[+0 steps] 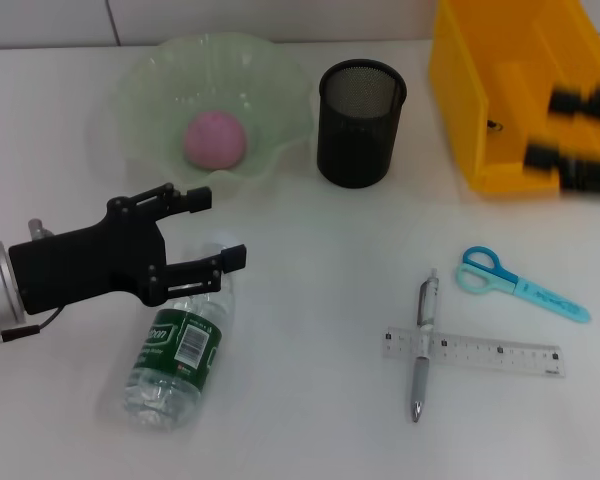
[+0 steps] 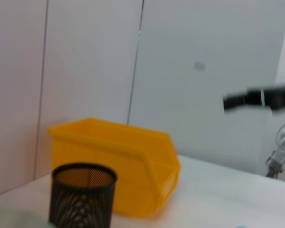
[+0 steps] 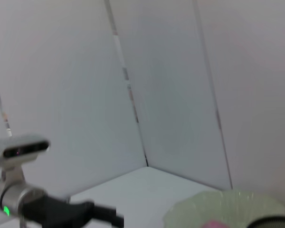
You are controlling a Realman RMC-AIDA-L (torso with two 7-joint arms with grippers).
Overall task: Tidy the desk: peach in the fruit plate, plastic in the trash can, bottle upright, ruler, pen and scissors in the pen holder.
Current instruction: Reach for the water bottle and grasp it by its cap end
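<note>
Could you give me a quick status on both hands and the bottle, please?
Left hand open above the lying bottle. Right hand over the trash can. Peach in fruit plate.
</note>
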